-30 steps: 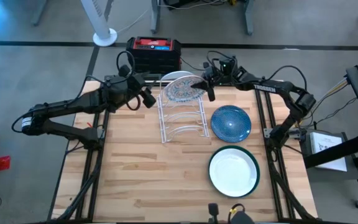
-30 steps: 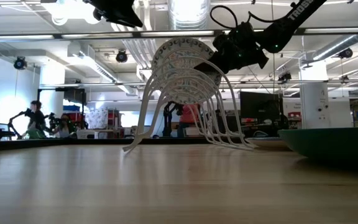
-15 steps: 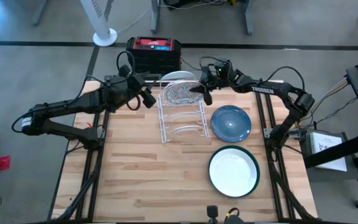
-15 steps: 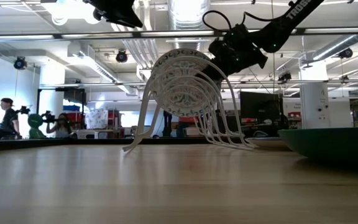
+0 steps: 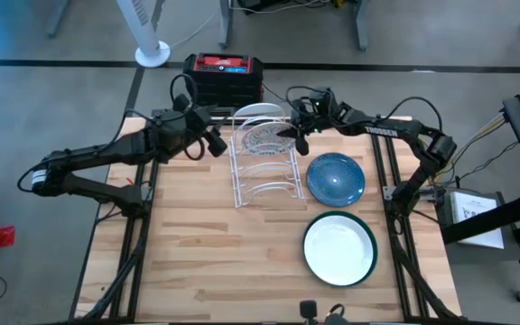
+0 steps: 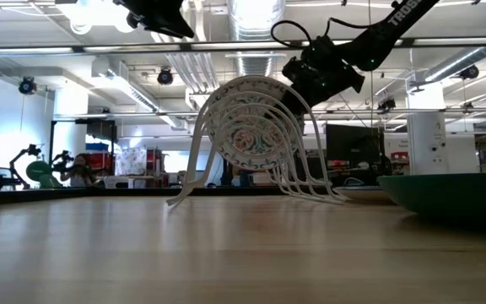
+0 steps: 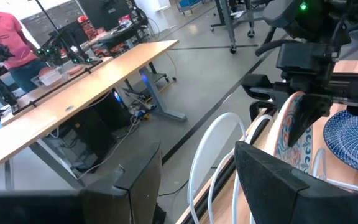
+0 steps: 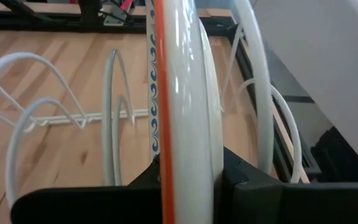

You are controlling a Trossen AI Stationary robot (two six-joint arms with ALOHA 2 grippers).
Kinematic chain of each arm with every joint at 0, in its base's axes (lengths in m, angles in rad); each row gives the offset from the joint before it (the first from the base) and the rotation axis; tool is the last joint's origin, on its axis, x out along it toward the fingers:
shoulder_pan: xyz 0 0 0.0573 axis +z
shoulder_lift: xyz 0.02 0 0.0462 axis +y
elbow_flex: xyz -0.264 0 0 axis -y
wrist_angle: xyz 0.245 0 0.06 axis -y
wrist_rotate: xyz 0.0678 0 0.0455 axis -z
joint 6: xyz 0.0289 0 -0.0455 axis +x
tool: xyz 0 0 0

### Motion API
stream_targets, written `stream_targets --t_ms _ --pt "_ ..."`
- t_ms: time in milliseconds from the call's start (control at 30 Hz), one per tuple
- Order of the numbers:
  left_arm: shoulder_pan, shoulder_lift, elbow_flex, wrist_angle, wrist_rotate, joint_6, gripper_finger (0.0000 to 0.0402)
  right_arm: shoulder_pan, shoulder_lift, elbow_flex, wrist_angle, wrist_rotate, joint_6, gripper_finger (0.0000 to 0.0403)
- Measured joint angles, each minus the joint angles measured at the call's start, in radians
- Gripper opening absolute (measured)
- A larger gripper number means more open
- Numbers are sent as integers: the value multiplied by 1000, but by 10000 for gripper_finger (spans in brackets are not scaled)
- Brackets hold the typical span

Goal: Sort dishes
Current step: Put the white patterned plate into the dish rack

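Nearest the desk's front edge, the green-rimmed white dish (image 5: 339,249) is lying flat, the speckled blue dish (image 5: 335,178) behind it. The right gripper (image 5: 289,132), clenched on the floral-patterned white plate (image 5: 262,136), is seating it upright in the white wire rack (image 5: 264,176) before the plain white plate (image 5: 258,111); releasing comes next. The left gripper (image 5: 213,144) is waiting released beside the rack over the wooden desk (image 5: 197,244).

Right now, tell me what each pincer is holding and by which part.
The right pincer grips the floral plate by its rim, standing it on edge in the wire rack. The left pincer is open beside the rack, holding nothing.
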Motion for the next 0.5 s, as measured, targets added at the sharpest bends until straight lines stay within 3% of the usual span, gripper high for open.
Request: stream_targets --t_ms 500 --pt "0 26 0 33 -7 8 192 28 49 1 -31 27 -35 28"
